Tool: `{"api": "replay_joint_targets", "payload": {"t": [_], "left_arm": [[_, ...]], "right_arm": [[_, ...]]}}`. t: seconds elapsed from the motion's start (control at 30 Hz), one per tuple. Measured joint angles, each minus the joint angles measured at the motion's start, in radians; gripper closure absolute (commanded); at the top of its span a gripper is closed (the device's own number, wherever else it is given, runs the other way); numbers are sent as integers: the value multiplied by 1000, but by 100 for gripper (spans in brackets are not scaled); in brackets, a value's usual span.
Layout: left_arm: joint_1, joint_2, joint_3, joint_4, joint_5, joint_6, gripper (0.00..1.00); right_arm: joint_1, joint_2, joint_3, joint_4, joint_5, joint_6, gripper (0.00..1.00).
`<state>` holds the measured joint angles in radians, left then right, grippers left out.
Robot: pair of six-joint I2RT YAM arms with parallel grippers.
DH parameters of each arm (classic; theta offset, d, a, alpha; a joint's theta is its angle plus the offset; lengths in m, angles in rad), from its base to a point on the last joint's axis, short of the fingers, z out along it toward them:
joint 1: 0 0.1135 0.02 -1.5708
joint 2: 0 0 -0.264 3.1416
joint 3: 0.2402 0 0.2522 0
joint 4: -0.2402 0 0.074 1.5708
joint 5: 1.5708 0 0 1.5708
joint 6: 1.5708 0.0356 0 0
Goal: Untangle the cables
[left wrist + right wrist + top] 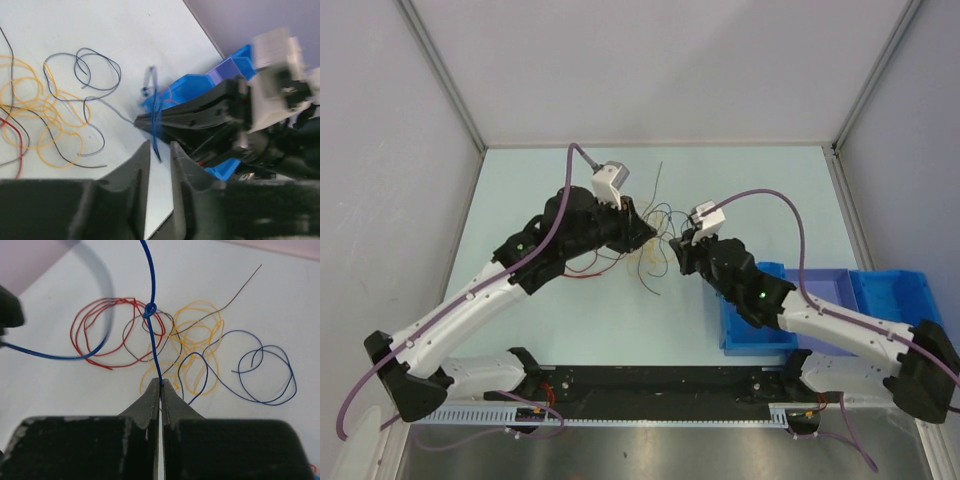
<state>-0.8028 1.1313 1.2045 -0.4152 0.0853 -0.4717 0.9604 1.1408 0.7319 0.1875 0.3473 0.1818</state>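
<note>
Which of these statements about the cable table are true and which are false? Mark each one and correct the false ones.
1. The right gripper is shut on a bright blue cable. True.
2. That cable has a knot just beyond the fingertips. True.
3. The red cable lies inside the blue bin. False: it lies in loops on the table.
4. The yellow cable is pulled out straight. False: it lies in overlapping loops.
</note>
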Motion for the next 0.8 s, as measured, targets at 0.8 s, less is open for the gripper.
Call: {"api": "replay_joint_targets", "payload": {"t": [0.8], "left_arm": [[6,-83,-156,-98,-166,1,0]], "right_arm": [[-27,-290,272,-414,225,-28,100]]}}
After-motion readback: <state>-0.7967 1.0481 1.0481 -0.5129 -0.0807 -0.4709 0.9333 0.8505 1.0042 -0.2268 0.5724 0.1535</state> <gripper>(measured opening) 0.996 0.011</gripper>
